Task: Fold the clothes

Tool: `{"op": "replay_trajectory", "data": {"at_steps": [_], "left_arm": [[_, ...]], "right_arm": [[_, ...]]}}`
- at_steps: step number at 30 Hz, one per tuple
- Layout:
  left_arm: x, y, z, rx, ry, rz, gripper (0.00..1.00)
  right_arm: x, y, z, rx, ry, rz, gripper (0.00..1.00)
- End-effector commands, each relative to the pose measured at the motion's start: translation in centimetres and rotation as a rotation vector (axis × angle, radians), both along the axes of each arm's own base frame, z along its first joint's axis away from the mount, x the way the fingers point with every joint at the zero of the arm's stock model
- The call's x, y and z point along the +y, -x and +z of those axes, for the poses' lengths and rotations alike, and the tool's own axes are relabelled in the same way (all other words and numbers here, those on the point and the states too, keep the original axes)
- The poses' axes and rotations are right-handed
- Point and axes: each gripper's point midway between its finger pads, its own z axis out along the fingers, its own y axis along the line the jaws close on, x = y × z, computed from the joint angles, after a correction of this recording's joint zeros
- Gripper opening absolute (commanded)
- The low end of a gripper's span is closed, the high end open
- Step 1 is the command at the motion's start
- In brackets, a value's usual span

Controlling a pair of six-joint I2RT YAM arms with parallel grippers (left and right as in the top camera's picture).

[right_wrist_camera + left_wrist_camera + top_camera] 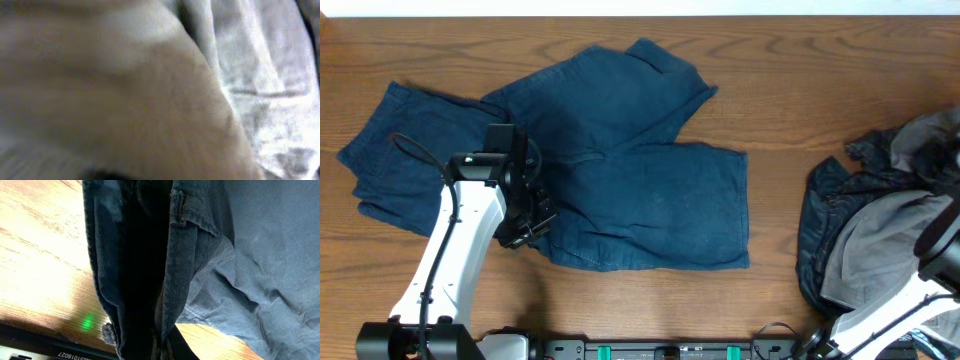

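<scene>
Notably, neither left end effector (527, 228) nor right end effector (938, 250) shows its grip; beside navy shorts (650, 200), label (75, 355) ends 18027.

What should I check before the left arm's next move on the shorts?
1. Left gripper at shorts' lower-left edge: ok.
2. Its grip on cloth: cannot tell; fingers hidden.
3. Shorts lying flat: not ok; legs splayed, creased.
4. Shorts apart from pile: ok.
5. Right arm off the shorts: ok; at pile.
6. Right wrist view: not ok; blurred against grey cloth.
</scene>
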Motion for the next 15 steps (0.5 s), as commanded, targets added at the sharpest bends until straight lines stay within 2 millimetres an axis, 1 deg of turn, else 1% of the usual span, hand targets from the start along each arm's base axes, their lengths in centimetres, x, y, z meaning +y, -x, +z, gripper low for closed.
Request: {"op": "replay_trajectory", "data": {"at_steps": [1,2,3,5,6,8,11,13,14,15], "left_arm": [[-0.2,0.3,-0.2,0.012,0.006,-0.021,0.06],[-0.2,0.3,-0.2,0.012,0.006,-0.021,0.06],[-0.2,0.3,-0.2,0.012,0.007,-0.021,0.06],[-0.2,0.3,-0.2,0.012,0.007,-0.021,0.06],[-0.2,0.3,-0.2,0.012,0.007,-0.021,0.07],[-0.2,0.3,-0.2,0.012,0.006,-0.021,0.07],[-0.2,0.3,-0.2,0.012,0.006,-0.021,0.06],[-0.2,0.3,-0.2,0.012,0.006,-0.021,0.06],[-0.2,0.3,-0.2,0.012,0.006,-0.021,0.07],[-0.2,0.3,-0.2,0.012,0.006,-0.021,0.07]], "right_arm": [[3.4,-4.6,4.1,-0.211,-0.123,0.204,0.20],[4.8,-5.5,4.9,-0.256,-0.163,0.266,0.23],[6.9,-6.5,6.1,-0.312,-0.218,0.354,0.26],[10.6,-7.2,7.9,-0.367,-0.300,0.471,0.31],[12.3,-7.1,8.6,-0.366,-0.332,0.509,0.33],[15.9,-6.2,9.5,-0.314,-0.382,0.553,0.35],[20.5,-4.4,10.0,-0.219,-0.451,0.609,0.39],[23.4,-2.9,9.9,-0.144,-0.517,0.610,0.39],[24.6,-2.0,9.6,-0.088,-0.539,0.598,0.38],[25.3,-0.9,9.1,-0.022,-0.548,0.547,0.38]]}}
